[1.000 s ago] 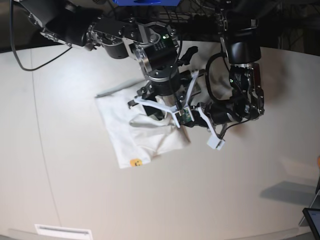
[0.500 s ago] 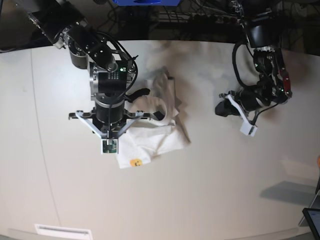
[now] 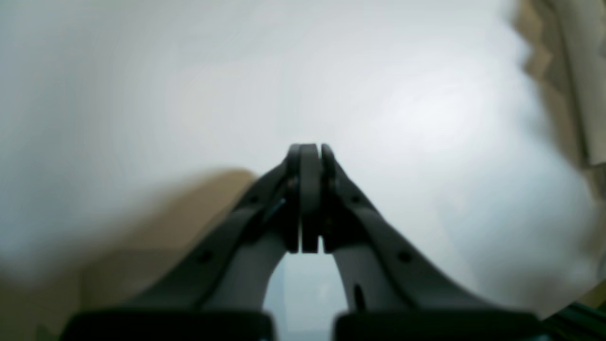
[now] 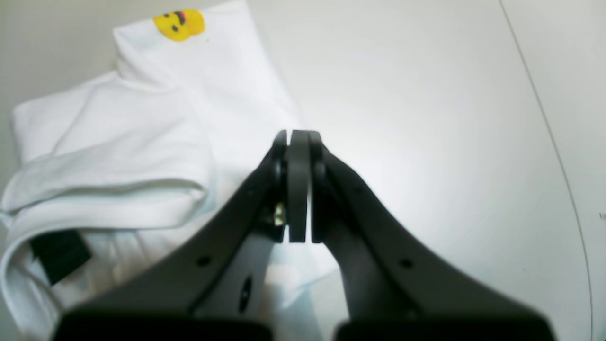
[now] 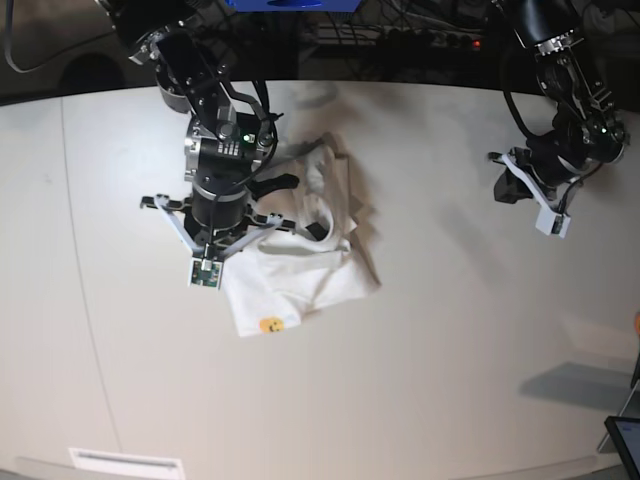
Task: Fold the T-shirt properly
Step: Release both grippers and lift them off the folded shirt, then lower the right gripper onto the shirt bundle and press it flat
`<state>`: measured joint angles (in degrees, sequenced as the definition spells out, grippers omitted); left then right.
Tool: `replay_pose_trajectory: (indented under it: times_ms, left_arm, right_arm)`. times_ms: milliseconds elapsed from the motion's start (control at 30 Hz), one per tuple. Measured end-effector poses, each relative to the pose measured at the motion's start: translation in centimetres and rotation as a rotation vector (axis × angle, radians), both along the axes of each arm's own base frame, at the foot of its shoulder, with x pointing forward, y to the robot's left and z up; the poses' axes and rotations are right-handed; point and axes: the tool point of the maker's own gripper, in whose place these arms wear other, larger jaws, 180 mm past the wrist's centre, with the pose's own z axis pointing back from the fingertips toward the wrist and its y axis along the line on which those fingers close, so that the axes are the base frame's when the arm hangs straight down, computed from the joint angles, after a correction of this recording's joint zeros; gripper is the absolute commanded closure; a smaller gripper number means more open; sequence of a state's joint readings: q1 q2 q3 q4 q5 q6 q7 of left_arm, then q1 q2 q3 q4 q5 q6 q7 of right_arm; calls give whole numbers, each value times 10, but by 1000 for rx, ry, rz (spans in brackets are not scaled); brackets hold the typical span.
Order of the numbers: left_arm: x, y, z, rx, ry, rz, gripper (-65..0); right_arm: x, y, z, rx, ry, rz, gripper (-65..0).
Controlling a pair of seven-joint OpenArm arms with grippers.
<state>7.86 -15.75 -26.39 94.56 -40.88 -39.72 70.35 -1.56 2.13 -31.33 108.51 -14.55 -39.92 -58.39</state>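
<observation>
The T-shirt (image 5: pixel 305 262) lies in a folded white bundle mid-table, with a yellow face print (image 5: pixel 270 325) at its near corner. The right wrist view shows the T-shirt (image 4: pixel 142 142) to the left, with its black neck tag (image 4: pixel 59 253) and the yellow print (image 4: pixel 179 23). My right gripper (image 4: pixel 298 137) is shut with nothing between its fingers, hovering over the shirt's left edge. In the base view that arm (image 5: pixel 220 200) stands over the shirt's left side. My left gripper (image 3: pixel 310 149) is shut and empty over blurred table, far right of the shirt (image 5: pixel 508 188).
A thin seam (image 5: pixel 80 250) runs down the table's left part. A white label strip (image 5: pixel 125 462) sits at the front edge. A dark device (image 5: pixel 625 440) pokes in at the bottom right corner. Cables and dark frame parts (image 5: pixel 400 35) line the back.
Both arms were together over the shirt. The right arm has swung to the shirt's left side and its gripper has shut. The left arm has drawn away to the far right.
</observation>
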Motion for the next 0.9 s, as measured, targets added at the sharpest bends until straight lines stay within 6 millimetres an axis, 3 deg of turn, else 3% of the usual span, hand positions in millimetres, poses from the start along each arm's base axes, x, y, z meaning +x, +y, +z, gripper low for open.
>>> replay_pose_trajectory:
  times_ms: [133, 300, 467, 733, 900]
  left_arm:
    - [1, 1, 1, 2, -1, 0, 0]
    - [0, 0, -1, 3, 3, -4, 0]
    - [0, -1, -1, 0, 2, -6, 0]
    - [1, -1, 0, 0, 1, -6, 0]
    - [1, -1, 0, -1, 1, -5, 0]
  right_arm:
    - [3, -3, -11, -34, 9, -4, 0]
    - [-1, 9, -34, -39, 87, 17, 0]
    - [2, 10, -35, -49, 70, 21, 0]
    - [0, 21, -55, -69, 107, 37, 0]
    - [0, 27, -58, -67, 106, 42, 0]
